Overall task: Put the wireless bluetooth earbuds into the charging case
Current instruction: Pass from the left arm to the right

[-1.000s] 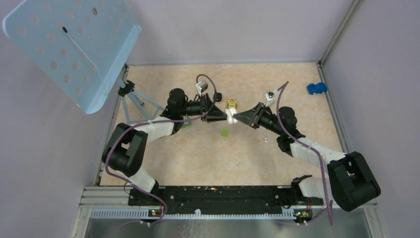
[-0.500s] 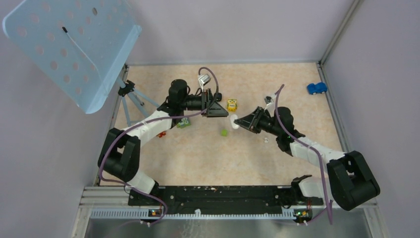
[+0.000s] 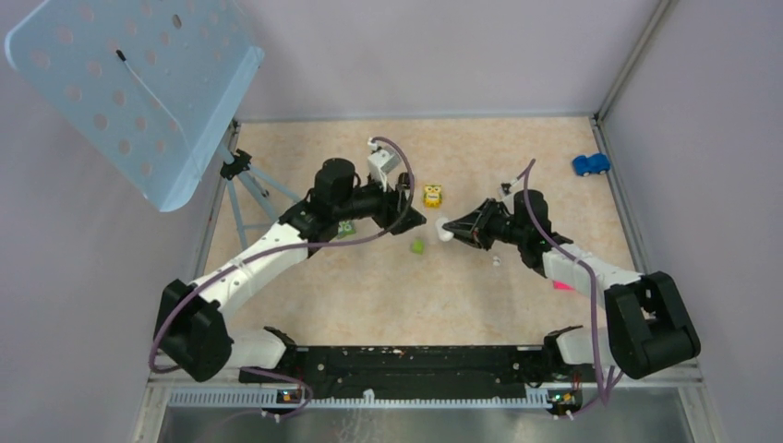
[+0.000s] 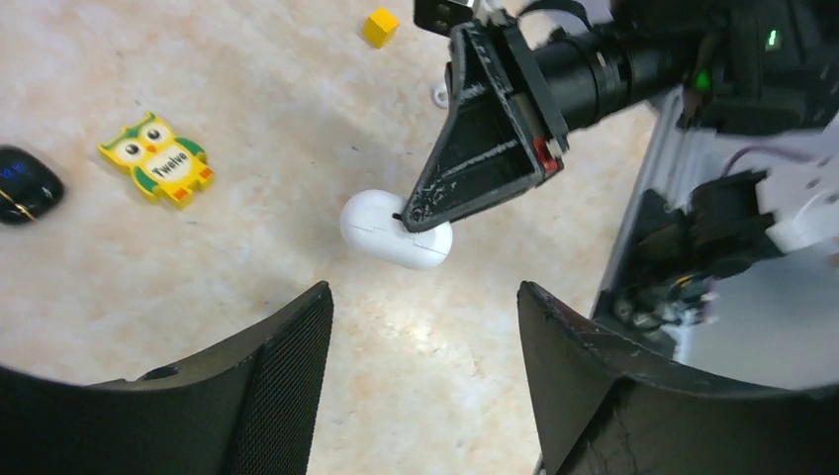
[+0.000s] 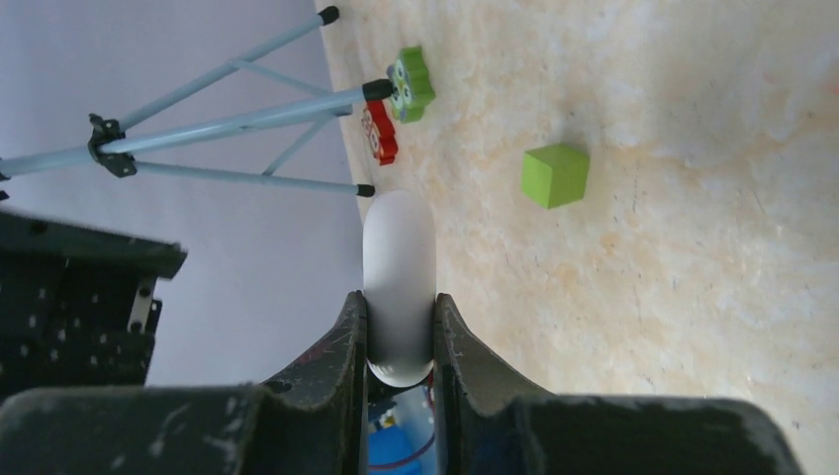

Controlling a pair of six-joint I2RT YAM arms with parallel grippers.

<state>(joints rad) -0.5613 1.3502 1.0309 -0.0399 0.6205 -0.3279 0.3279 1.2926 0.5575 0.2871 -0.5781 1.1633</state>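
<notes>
The white charging case [image 3: 444,227] is closed and pinched by its end between the fingers of my right gripper [image 3: 452,227], well above the table. It shows upright between those fingers in the right wrist view [image 5: 399,257], and in the left wrist view [image 4: 396,230] under the right gripper's tip. My left gripper [image 3: 413,218] is open and empty, a short way left of the case; the gap between its fingers [image 4: 423,292] shows bare table and, straight ahead, the case. I cannot make out any black comma-shaped earbuds in any view.
A green cube [image 3: 417,246] lies just left of and below the case. A yellow owl tile [image 3: 432,195] and a small black oval thing [image 4: 25,183] lie behind it. A tiny white piece [image 3: 496,261], a blue car [image 3: 590,164] and a tripod [image 3: 249,185] are also there.
Both grippers met at the case a second ago. My left gripper has let go and opened wider where it was. My right gripper kept the case and shifted slightly right and nearer.
</notes>
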